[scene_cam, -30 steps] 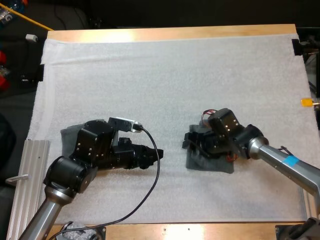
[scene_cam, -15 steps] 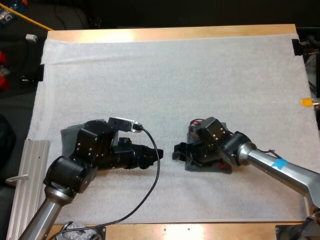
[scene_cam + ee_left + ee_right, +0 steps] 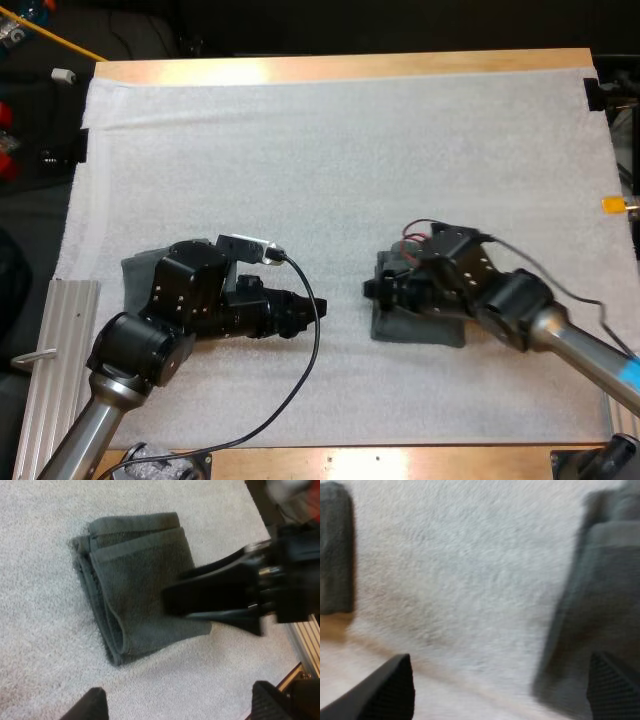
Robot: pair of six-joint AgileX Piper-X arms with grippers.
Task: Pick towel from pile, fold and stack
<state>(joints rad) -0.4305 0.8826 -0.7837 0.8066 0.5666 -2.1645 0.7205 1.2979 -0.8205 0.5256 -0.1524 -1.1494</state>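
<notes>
A folded dark grey-green towel point(image 3: 425, 329) lies on the white mat point(image 3: 330, 150), right of centre. My right gripper point(image 3: 376, 291) hovers at its left edge, pointing left, fingers apart and holding nothing. In the left wrist view the same folded towel point(image 3: 135, 580) lies flat with the right arm's gripper point(image 3: 210, 597) above it. My left gripper point(image 3: 305, 312) is held high over bare mat left of centre, open and empty, its fingertips point(image 3: 92, 705) wide apart. A second dark towel point(image 3: 137, 273) lies partly hidden under my left arm. The right wrist view has the towel's edge point(image 3: 600, 605) beside open fingers point(image 3: 390, 687).
A ribbed metal rail point(image 3: 58, 360) lies along the mat's front left edge. The wooden table rim point(image 3: 340, 66) borders the far side. A dark cloth-like patch point(image 3: 335, 550) sits beyond bare mat in the right wrist view.
My right gripper reached left past the folded towel's edge, then drew back right over it, with its wrist turned. The left arm and both towels have stayed put.
</notes>
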